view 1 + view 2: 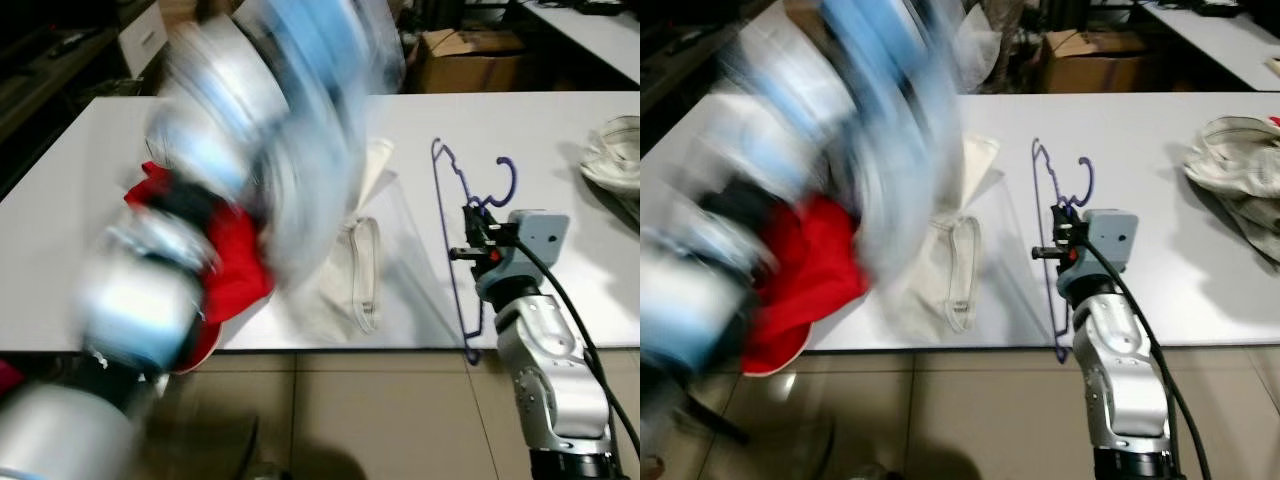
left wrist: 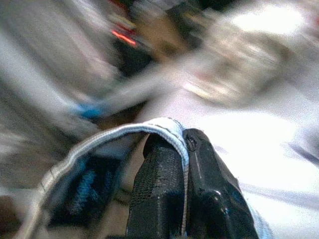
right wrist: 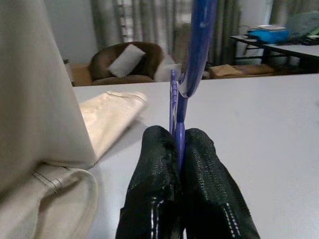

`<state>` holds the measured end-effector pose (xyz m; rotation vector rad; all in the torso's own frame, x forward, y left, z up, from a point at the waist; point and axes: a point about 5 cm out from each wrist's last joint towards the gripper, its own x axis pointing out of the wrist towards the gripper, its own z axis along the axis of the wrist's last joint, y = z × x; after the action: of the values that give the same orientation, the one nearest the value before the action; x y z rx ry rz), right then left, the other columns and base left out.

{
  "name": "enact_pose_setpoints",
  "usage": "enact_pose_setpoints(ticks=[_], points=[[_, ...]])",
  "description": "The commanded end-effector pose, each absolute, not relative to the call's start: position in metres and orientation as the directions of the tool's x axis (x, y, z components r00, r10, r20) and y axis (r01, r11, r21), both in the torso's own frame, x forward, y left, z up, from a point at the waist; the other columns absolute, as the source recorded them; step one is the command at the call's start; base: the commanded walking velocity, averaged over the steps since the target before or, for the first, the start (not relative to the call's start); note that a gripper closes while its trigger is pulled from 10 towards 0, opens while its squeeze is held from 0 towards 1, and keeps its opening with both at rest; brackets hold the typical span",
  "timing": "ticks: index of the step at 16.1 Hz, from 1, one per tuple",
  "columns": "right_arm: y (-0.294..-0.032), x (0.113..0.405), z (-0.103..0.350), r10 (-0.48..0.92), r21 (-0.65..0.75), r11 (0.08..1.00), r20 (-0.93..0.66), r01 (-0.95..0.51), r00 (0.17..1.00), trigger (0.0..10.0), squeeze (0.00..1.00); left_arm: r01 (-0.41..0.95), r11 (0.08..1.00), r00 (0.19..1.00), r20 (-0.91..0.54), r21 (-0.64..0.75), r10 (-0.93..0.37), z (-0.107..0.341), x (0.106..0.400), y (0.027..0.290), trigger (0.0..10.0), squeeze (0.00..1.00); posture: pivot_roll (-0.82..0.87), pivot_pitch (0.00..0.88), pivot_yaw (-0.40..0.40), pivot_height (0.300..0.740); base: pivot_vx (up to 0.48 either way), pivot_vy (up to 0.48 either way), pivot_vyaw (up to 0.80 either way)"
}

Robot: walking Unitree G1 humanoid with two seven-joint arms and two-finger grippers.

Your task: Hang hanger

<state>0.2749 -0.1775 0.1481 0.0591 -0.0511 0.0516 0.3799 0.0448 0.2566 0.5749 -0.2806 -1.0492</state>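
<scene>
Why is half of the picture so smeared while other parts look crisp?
Eye views: left arm is motion-blurred, while the purple hanger and right pincer are sharp. Left wrist view: background smeared, fingers clearer, pinching pale fabric. Right wrist view: sharp throughout.

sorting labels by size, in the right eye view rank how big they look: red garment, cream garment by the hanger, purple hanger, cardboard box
1. red garment, partly hidden
2. cream garment, close to it, unsure
3. purple hanger, long but thin
4. cardboard box, farther off, so it looks small
</scene>
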Motion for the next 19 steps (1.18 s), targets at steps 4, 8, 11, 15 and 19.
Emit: enact_pose_setpoints(ticks=[4,8,11,15,19], points=[[-0.188,0.271,0.152,-0.007,0.061,0.998,0.076,0.003,0.997,10.0,0.0,0.871,0.091,0.274,-0.323,0.484,-0.906,0.159,0.337,0.018,0.0,0.0,-0.11,0.0,0.067,0.74,0.0,0.0,0.0],[-0.187,0.272,0.152,0.0,0.061,0.998,0.073,-0.005,0.997,10.0,0.0,0.927,0.069,0.21,-0.358,0.369,-0.91,0.139,0.322,0.031,10.0,1.0,-0.11,0.0,0.057,0.74,0.0,0.0,0.0],[-0.185,0.273,0.152,0.007,0.062,0.998,0.074,-0.012,0.997,10.0,0.0,0.979,0.056,0.118,-0.321,0.196,-0.94,0.138,0.305,0.044,10.0,1.0,-0.1,0.0,0.056,0.74,0.0,0.0,0.0],[-0.185,0.275,0.152,0.016,0.061,0.998,0.073,-0.02,0.997,10.0,0.0,0.989,0.123,0.142,-0.263,0.086,-0.954,0.149,0.294,0.08,10.0,1.0,-0.09,0.0,0.037,0.74,0.0,0.0,0.0],[-0.182,0.28,0.154,0.038,0.06,0.997,0.075,-0.043,0.996,10.0,0.0,0.99,0.127,0.138,-0.37,0.053,-0.919,0.161,0.274,0.128,10.0,1.0,-0.07,0.0,0.021,0.74,0.0,0.0,0.0]])
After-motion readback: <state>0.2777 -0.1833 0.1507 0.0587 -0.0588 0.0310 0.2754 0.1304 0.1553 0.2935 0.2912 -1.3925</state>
